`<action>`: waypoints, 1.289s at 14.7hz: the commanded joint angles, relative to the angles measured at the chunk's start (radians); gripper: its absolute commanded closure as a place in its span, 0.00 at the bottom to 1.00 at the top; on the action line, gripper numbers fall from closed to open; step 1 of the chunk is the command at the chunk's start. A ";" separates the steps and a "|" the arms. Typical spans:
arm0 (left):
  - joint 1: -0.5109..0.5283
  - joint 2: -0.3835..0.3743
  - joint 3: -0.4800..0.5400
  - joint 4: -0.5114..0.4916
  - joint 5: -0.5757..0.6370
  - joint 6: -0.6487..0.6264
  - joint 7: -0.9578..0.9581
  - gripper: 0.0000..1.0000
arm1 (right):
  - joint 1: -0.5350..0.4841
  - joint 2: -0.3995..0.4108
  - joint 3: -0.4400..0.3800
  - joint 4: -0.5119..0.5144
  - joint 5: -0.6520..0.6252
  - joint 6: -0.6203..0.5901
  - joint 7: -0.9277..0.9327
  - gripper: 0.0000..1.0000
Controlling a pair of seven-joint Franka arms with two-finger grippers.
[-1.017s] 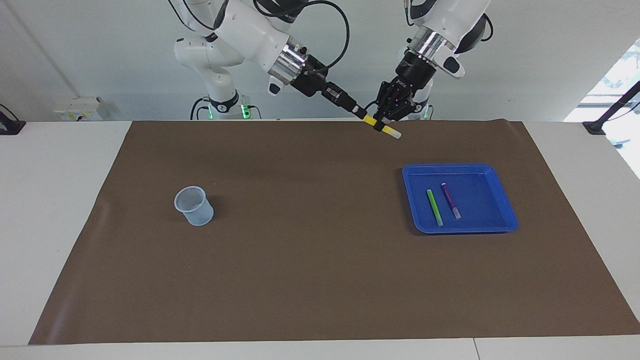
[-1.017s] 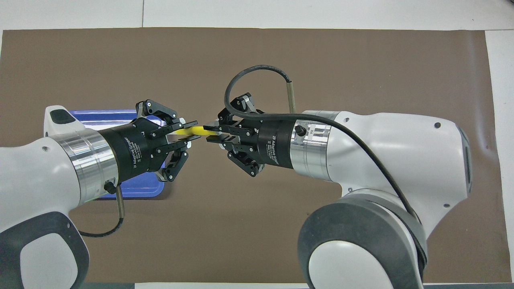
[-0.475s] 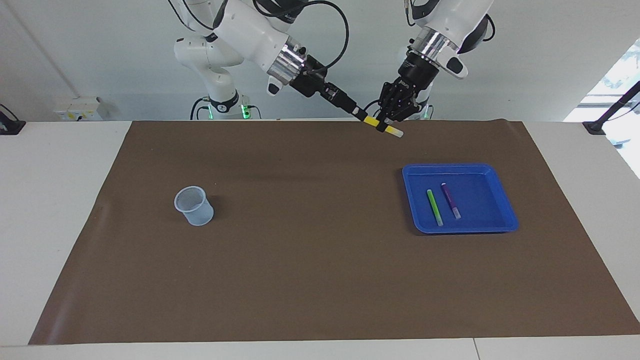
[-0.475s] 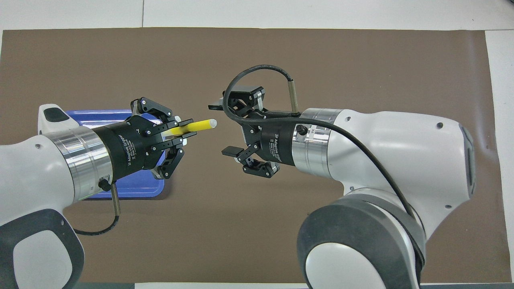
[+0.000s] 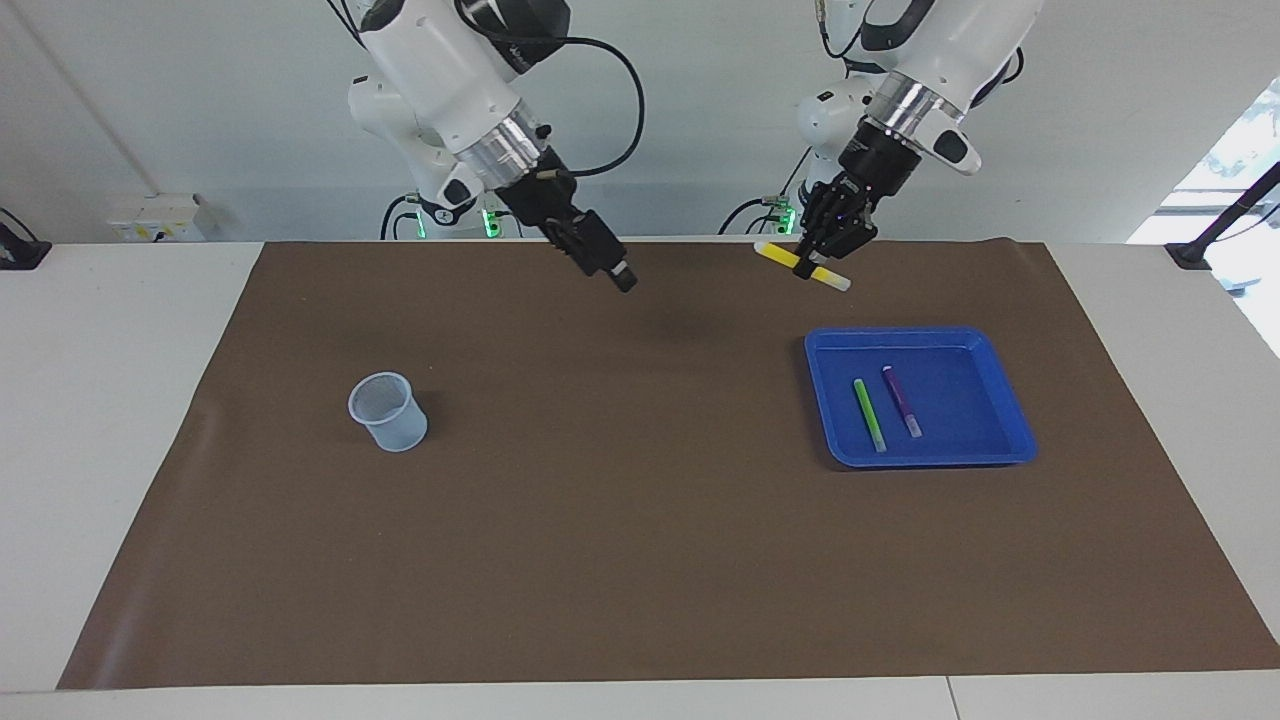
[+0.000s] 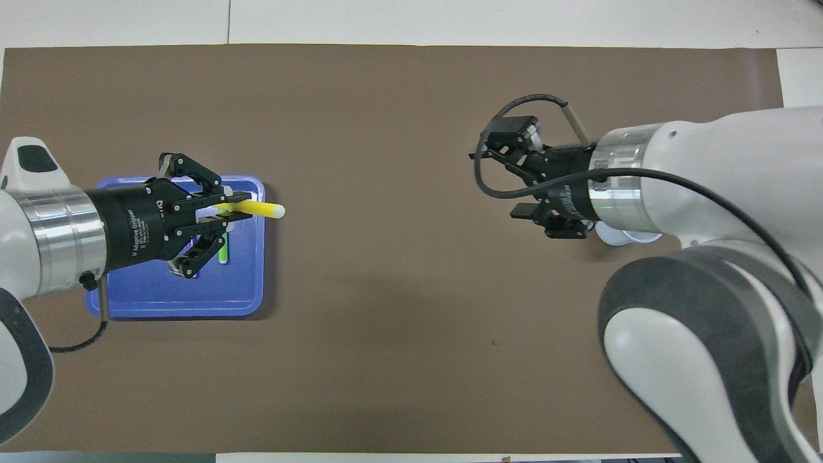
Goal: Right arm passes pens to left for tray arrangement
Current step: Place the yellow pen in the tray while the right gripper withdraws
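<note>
My left gripper (image 5: 808, 268) (image 6: 245, 209) is shut on the yellow pen (image 5: 775, 254) (image 6: 263, 209) and holds it level in the air. In the overhead view it is over the blue tray's (image 5: 960, 400) (image 6: 180, 296) edge toward the table's middle. The green pen (image 5: 868, 414) and the purple pen (image 5: 902, 400) lie side by side in the tray. In the overhead view only a bit of the green pen (image 6: 223, 252) shows under my left gripper, and the purple pen is hidden. My right gripper (image 5: 621, 279) (image 6: 496, 184) is open and empty, raised over the mat.
A small pale-blue plastic cup (image 5: 388, 411) stands on the brown mat (image 5: 620, 520) toward the right arm's end. In the overhead view the cup (image 6: 617, 236) is mostly covered by my right arm.
My right gripper let go of the yellow pen, opened and drew back toward the cup's end. My left gripper kept the pen and carried it toward the tray.
</note>
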 commanded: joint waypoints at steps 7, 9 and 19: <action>0.204 0.236 -0.005 -0.066 0.388 -0.057 0.874 1.00 | -0.007 -0.016 -0.336 0.010 -0.393 -0.222 -0.735 0.00; 0.195 0.340 -0.007 -0.061 0.595 0.005 0.971 1.00 | -0.007 -0.007 -0.379 0.042 -0.449 -0.251 -0.815 0.00; 0.219 0.570 -0.005 -0.072 0.976 0.140 1.145 1.00 | -0.007 0.009 -0.373 0.171 -0.497 -0.481 -0.876 0.00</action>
